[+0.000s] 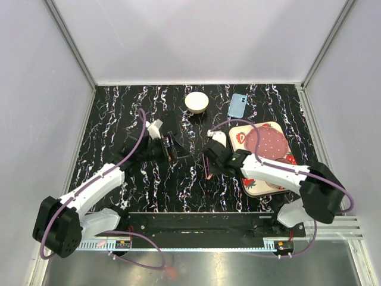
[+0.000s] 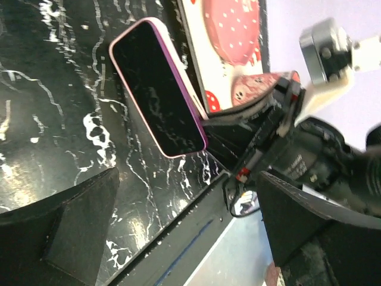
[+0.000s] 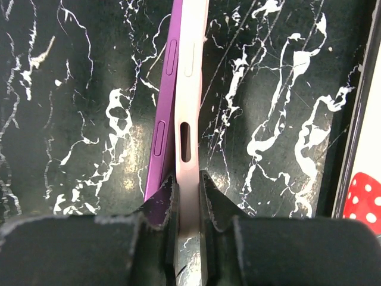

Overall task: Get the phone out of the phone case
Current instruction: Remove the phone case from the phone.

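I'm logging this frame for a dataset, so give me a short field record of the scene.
right claw: shut on cased phone, held on edge
left claw: open, facing the screen, not touching
task state: case not yet off
far side: light-blue phone, round bowl
right side: strawberry-print tray with red plate

Two arms on one black base rail. At the rail's left end, the left arm: glossy white link shells between bulky black joint housings. At the rail's right end, the right arm, same white and black build. Along each arm beyond the rail, a looping purple cable. On the left gripper, broad matte black fingers, wedge-shaped, scuffed grey at the edges. On the right gripper, black fingers worn pale along the rims. On the right arm too, a boxy silver wrist camera on a white bracket.
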### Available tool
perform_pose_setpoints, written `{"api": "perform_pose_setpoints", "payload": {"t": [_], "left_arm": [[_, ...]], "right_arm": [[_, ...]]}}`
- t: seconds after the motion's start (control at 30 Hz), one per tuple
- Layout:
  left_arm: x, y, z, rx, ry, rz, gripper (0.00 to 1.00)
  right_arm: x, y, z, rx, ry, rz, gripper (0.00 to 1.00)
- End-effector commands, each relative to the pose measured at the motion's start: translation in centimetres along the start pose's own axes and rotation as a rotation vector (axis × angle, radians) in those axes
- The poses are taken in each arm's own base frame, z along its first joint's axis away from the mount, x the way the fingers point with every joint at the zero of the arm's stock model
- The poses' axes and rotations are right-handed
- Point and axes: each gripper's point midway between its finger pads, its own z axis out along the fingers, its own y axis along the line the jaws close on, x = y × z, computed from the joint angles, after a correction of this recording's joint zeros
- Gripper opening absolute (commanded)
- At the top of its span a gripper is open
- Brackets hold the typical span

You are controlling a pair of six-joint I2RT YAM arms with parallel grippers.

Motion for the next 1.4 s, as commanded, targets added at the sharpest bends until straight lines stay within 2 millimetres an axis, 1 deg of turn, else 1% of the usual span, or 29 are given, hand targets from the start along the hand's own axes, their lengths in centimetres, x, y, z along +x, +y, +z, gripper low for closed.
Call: {"api": "perform_pose_setpoints", "payload": {"t": [0.0,0.03,0.07,0.1,0.13,0.17,0.2,0.23,0.27,0.3,0.33,0.37,0.4,0.43,0.5,0.63,0.83,0.9,1.0,1.03,1.1,1.13,1.17,1.2,1.23,1.27,1.3,1.33,1.37], "left_arm": [[-2.0,1.2,0.4,-0.063,-0.131,0.010,0.99],[-1.8,1.4,0.5,-0.066,-0.130,0.009,0.99],[-1.3,2.1,0.8,-0.079,-0.118,0.003,0.99],[-0.9,2.7,0.9,-0.091,-0.110,-0.004,0.98],[-1.1,2.6,1.1,-0.077,-0.127,0.001,0.98],[-0.1,3.9,1.4,-0.096,-0.117,-0.023,0.98],[0.1,4.4,1.7,-0.099,-0.126,-0.026,0.98],[-0.2,4.4,1.9,-0.081,-0.149,-0.018,0.98],[0.7,5.7,2.4,-0.106,-0.135,-0.034,0.98],[1.1,5.9,2.7,-0.101,-0.128,-0.029,0.97],[1.0,5.8,3.0,-0.081,-0.137,-0.018,0.97],[1.7,6.6,3.6,-0.097,-0.116,-0.031,0.97],[2.4,6.4,4.0,-0.079,-0.091,-0.025,0.97],[2.1,5.7,4.4,-0.040,-0.100,-0.008,0.97],[2.6,6.0,5.3,-0.051,-0.080,-0.024,0.97],[2.5,5.5,6.7,-0.041,-0.064,-0.018,0.97],[2.6,5.6,7.1,-0.037,-0.065,-0.032,0.96],[2.2,5.0,7.0,-0.003,-0.098,-0.039,0.95],[2.5,5.5,7.2,-0.016,-0.089,-0.050,0.94],[2.4,5.3,7.4,-0.015,-0.084,-0.034,0.94],[2.7,5.9,7.7,-0.042,-0.062,-0.031,0.91],[2.5,5.9,7.8,-0.052,-0.065,-0.012,0.90],[2.7,6.4,7.9,-0.081,-0.056,-0.009,0.88],[2.3,6.3,8.0,-0.093,-0.060,0.003,0.86],[2.2,6.6,8.1,-0.121,-0.070,0.033,0.85],[2.8,7.5,8.0,-0.170,-0.044,0.031,0.83],[2.4,7.1,8.2,-0.176,-0.043,0.044,0.82],[2.5,7.1,8.3,-0.195,-0.039,0.070,0.80],[3.0,7.6,8.2,-0.232,-0.013,0.077,0.77]], "right_arm": [[-2.6,2.5,0.7,0.013,-0.123,-0.090,0.00],[-2.3,3.0,1.1,-0.001,-0.119,-0.099,0.00],[-1.6,3.2,1.9,-0.006,-0.096,-0.113,0.00],[-1.1,3.8,2.2,-0.025,-0.085,-0.122,0.00],[-0.7,4.4,2.6,-0.054,-0.071,-0.121,0.00],[-0.2,4.8,3.0,-0.072,-0.055,-0.122,0.00],[0.2,5.5,3.2,-0.112,-0.041,-0.120,0.00],[0.4,5.9,3.4,-0.128,-0.034,-0.113,0.00],[0.6,6.0,3.5,-0.136,-0.030,-0.107,0.00],[0.7,6.1,3.6,-0.142,-0.028,-0.103,0.00],[0.8,6.1,3.7,-0.140,-0.025,-0.103,0.00],[0.8,6.1,3.8,-0.138,-0.024,-0.104,0.00],[1.0,6.2,3.8,-0.146,-0.016,-0.108,0.00],[1.0,6.4,3.8,-0.154,-0.013,-0.116,0.00],[1.1,6.7,4.0,-0.166,-0.003,-0.122,0.00],[1.7,7.1,4.5,-0.178,0.019,-0.123,0.00],[2.5,8.2,5.2,-0.222,0.056,-0.120,0.00],[2.5,8.5,5.4,-0.229,0.062,-0.122,0.00],[2.5,8.4,5.5,-0.223,0.062,-0.118,0.00],[2.5,8.5,5.5,-0.224,0.060,-0.119,0.00],[2.5,8.3,5.4,-0.219,0.057,-0.117,0.00],[2.5,8.2,5.4,-0.218,0.056,-0.116,0.00],[2.5,8.1,5.3,-0.217,0.056,-0.113,0.00],[2.3,8.2,5.1,-0.220,0.049,-0.111,0.00],[2.3,8.1,5.0,-0.220,0.049,-0.108,0.00],[2.2,8.2,4.9,-0.223,0.046,-0.105,0.00],[2.2,8.3,4.9,-0.225,0.046,-0.105,0.00],[2.1,8.4,4.8,-0.230,0.044,-0.102,0.00],[1.9,8.5,4.8,-0.231,0.043,-0.103,0.00]]}}
